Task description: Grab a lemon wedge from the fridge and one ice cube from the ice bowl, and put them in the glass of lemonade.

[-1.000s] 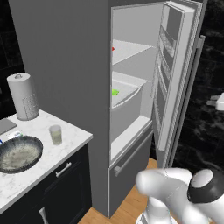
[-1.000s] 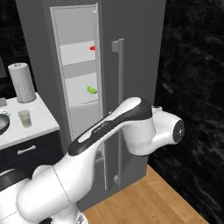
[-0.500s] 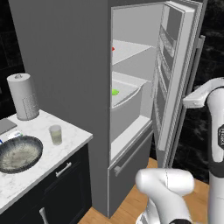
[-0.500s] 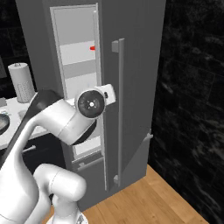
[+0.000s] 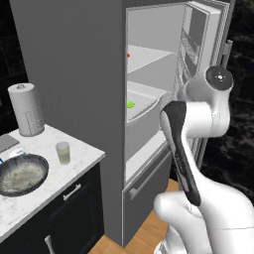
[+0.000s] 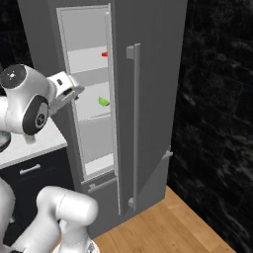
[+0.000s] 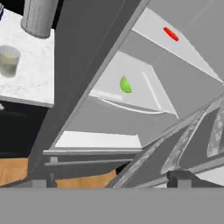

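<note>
Left base view: fridge (image 5: 89,74) stands with its door swung open to the right, white shelves exposed. Lemon wedge (image 5: 130,104) sits on the middle shelf near the front left edge; a flat red disc (image 5: 128,55) lies on the shelf above it. The arm rises from lower right and folds up in front of the open compartment, wrist near the door's inner racks; jaws are hidden behind the arm here. On the white marble counter (image 5: 84,154) left of the fridge: glass of lemonade (image 5: 63,152) upright, well apart from the fridge wall; ice bowl (image 5: 21,174) to its left and nearer the camera, not touching it; paper-towel roll (image 5: 27,109) upright behind both.

Right base view: the open compartment is seen through the gap left of the fridge door edge. Wedge (image 6: 103,101) on the middle shelf, red disc (image 6: 104,54) on the shelf above. The hand (image 6: 64,89) points toward the compartment from the left, level with the wedge's shelf, short of it. Fingers too small to read here.

Hand view, rolled: wedge (image 7: 125,84) lies ahead on the white shelf, untouched; red disc (image 7: 171,33) on the shelf beyond. Glass (image 7: 8,61) and roll (image 7: 40,17) sit on the counter at upper left. Jaws stand fully spread, nothing between them.
</note>
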Controlling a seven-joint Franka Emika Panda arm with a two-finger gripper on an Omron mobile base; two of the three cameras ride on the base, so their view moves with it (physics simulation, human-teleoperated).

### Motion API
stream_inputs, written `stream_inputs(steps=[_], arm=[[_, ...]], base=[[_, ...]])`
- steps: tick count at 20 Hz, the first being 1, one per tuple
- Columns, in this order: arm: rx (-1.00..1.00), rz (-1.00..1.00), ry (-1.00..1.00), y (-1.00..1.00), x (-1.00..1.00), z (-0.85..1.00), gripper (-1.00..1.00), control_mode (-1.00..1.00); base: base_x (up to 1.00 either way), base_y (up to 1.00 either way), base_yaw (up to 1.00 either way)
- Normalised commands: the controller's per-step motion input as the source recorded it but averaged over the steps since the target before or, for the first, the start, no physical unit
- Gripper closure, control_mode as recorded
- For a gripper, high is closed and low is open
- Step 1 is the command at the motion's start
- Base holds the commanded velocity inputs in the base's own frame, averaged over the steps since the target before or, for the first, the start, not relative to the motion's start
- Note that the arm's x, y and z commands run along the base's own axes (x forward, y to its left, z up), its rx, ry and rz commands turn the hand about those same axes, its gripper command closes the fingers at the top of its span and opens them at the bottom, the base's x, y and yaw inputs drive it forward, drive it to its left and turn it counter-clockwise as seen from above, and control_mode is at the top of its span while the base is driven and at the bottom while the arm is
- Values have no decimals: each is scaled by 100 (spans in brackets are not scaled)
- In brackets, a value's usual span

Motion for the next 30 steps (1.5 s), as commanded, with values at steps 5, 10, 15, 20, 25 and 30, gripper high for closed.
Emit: stream_inputs(steps=[5,10,15,20,25,30], arm=[[-54,-9,15,60,71,5,-100,-100],[-24,-13,-5,-7,81,-29,-100,-100],[-15,-1,0,-16,98,-24,-100,-100],[-12,-8,3,-69,56,0,-100,-100],[-7,-8,6,-87,38,0,-100,-100],[-2,-10,1,-92,12,0,-100,-100]], base=[[0,0,0],[0,0,0],[0,0,0],[0,0,0],[0,0,0],[0,0,0]])
